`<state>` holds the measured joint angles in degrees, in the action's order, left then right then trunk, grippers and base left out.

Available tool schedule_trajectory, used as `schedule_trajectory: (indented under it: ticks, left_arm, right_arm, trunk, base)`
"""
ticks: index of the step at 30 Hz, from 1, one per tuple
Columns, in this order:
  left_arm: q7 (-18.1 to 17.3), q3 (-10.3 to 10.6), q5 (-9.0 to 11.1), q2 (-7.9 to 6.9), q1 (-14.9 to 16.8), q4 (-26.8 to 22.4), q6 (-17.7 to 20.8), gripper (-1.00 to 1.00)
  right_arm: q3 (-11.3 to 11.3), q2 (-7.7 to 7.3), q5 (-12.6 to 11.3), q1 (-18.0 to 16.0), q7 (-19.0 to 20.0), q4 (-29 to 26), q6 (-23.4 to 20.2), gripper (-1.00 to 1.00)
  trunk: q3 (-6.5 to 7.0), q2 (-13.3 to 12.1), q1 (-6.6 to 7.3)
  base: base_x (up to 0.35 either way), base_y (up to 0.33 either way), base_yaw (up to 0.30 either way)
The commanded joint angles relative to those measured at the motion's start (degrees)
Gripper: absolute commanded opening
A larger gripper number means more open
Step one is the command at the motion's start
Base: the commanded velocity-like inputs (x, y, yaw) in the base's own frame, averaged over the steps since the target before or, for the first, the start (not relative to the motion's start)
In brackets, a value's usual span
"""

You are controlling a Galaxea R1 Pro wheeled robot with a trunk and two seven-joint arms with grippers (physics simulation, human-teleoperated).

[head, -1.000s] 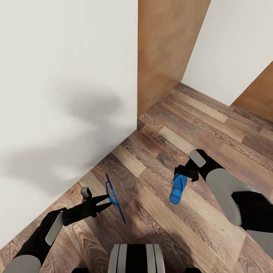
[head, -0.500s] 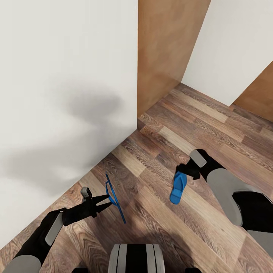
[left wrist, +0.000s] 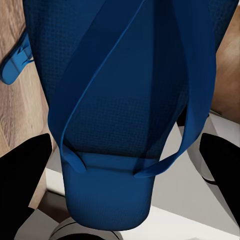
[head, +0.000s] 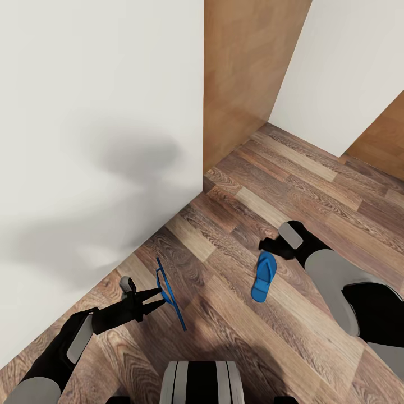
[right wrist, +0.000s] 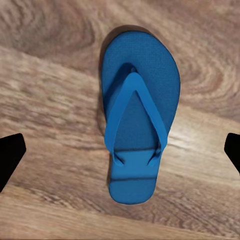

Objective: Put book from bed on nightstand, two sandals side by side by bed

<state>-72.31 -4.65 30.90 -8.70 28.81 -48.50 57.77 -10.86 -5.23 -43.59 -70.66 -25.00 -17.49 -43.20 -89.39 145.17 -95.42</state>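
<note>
Looking down from the head camera, a wood-plank floor (head: 314,185) runs beside a large plain white surface (head: 95,140), with a tan wooden panel (head: 247,67) standing behind it; which piece of furniture the white surface belongs to cannot be told. No writing, brand or label can be read anywhere.

Two bright blue flip-flop sandals are in sight. One sandal (head: 263,276) lies flat on the floor, strap side up, with a thin sole and a Y-shaped strap. The right gripper (head: 271,245) hangs just above its end nearest the arm, fingers spread wide, not touching it; the right wrist view shows this sandal (right wrist: 138,115) whole between the two dark fingertips (right wrist: 10,155).

The other sandal (head: 169,292) is lifted clear of the floor, turned on edge so it looks like a thin blue line. The left gripper (head: 152,300) is clamped on it, and it hangs near the white surface
</note>
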Motion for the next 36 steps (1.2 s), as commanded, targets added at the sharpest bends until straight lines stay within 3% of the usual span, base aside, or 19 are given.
schedule_trajectory:
  ticks: [1,21,36]
  left_arm:
    - [-0.1,0.0,0.1,-0.01,0.0,0.0,0.4,-1.0]
    - [-0.1,0.0,0.1,-0.01,0.0,0.0,0.4,-1.0]
    - [-0.2,0.0,0.1,-0.48,0.0,0.0,0.4,-1.0]
  right_arm:
    - [-0.4,-0.05,-0.6,0.0,-0.1,-0.1,-0.1,1.0]
    - [-0.5,-0.04,-0.4,0.0,1.2,-0.1,0.0,1.0]
    - [-1.0,-0.04,-0.4,0.0,1.1,-0.1,0.0,1.0]
  trunk:
    - [-0.03,0.0,0.01]
    - [-0.03,0.0,0.01]
    - [-3.36,0.2,-0.38]
  base:
    - [0.0,0.0,0.0]
    - [0.0,0.0,0.0]
    - [0.0,0.0,0.0]
